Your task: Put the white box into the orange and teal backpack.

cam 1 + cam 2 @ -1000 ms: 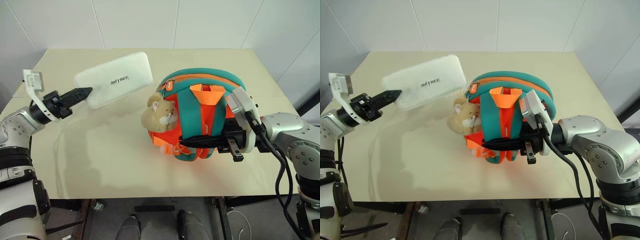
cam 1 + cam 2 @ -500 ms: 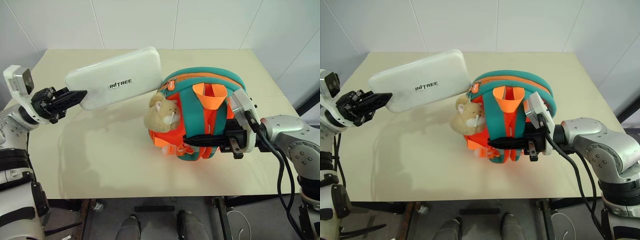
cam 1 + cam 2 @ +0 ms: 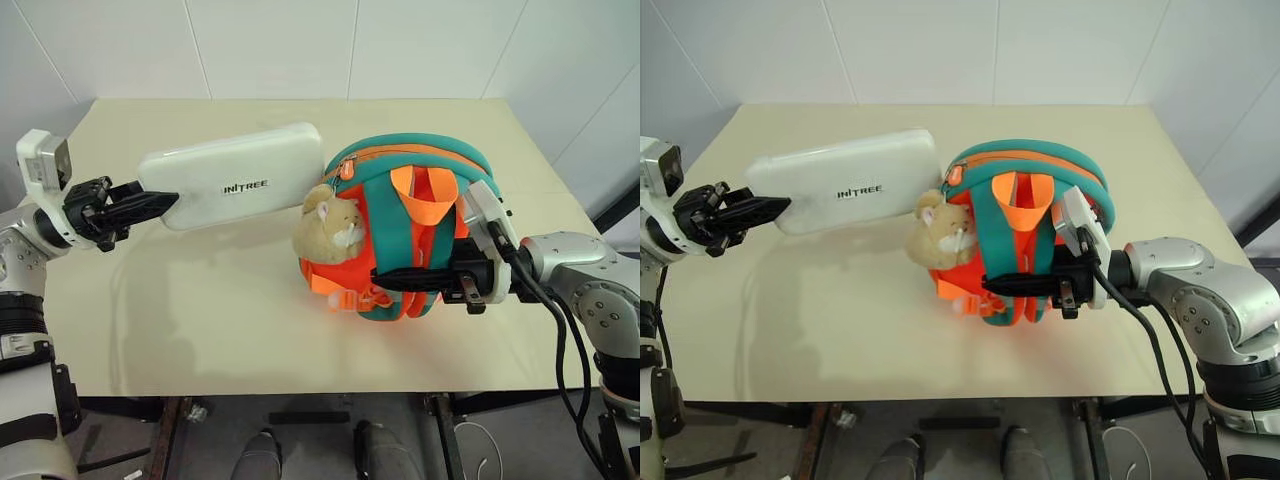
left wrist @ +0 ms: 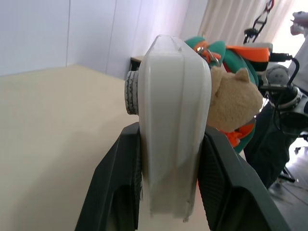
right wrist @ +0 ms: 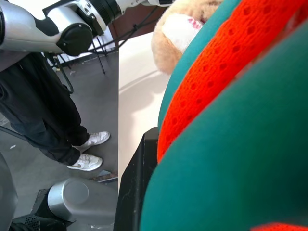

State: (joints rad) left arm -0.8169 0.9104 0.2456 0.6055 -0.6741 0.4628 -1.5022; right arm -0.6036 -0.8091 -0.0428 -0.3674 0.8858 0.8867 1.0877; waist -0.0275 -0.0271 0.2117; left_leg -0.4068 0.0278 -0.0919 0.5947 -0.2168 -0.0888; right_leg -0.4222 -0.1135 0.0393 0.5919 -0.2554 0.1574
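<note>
The white box [image 3: 240,185], lettered on top, hangs above the table, and my left gripper [image 3: 160,203] is shut on its left end. In the left wrist view a black finger [image 4: 118,183] presses each side of the box [image 4: 173,120]. The box's right end sits close to the upper left edge of the orange and teal backpack [image 3: 400,215], just above the beige plush toy [image 3: 335,228]. The backpack stands on the table with its straps facing me. My right gripper [image 3: 385,279] reaches in from the right, shut on the backpack's lower straps.
The beige table [image 3: 200,300] has bare room on the left and in front of the backpack; its front edge runs below both arms. White walls stand behind. In the right wrist view a person's legs and white shoes [image 5: 91,144] are beside the table.
The box has rolled flatter and swung so its right end now lies by the backpack's upper left edge. My left hand drew back a little. The backpack shifted slightly right with my right gripper.
</note>
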